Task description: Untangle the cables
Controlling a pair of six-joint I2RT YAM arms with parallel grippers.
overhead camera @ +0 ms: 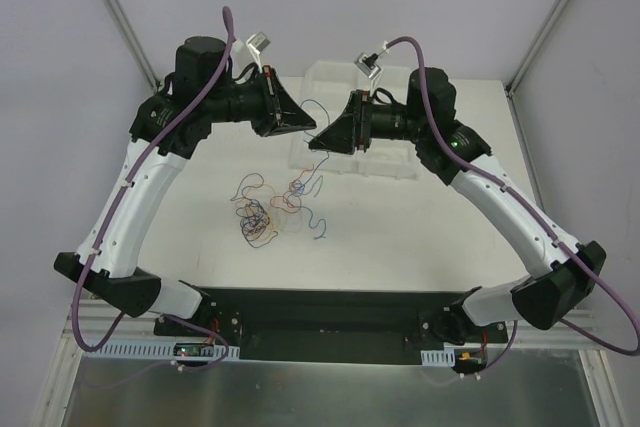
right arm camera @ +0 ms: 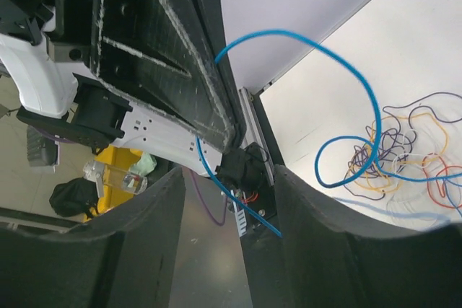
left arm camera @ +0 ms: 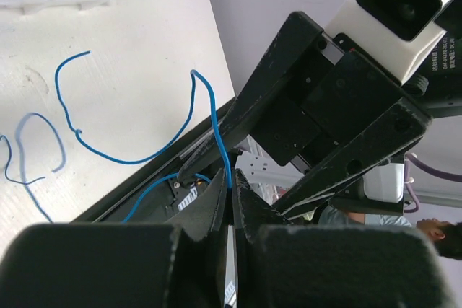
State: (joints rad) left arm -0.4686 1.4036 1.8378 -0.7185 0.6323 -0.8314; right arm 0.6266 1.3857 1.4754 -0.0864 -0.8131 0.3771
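Fingers point(left arm camera: 206, 214) of the left claw point(left arm camera: 231, 187) are pressed together on the blue cable point(left arm camera: 216, 128), pinching it right at their tips, raised above the desk point(overhead camera: 400, 237). From that pinch the strand leaves two ways. One part arcs up and over, then drops to the tangle of cables point(right arm camera: 397, 160), which lies on the desk below both claws and a little toward the arm bases. The other part is a short, nearly straight tail that slants into the mouth of the right claw point(right arm camera: 229, 192).

The next move hangs on that tail, I judge. It passes obliquely through the gap between the right claw's fingers; whether it brushes one of them I cannot tell. The right claw is spread and grips nothing, its tips almost meeting those of the left. It is the nearer arm to the tail, so it looks placed to pinch there and help draw the blue strand free of the tangle.
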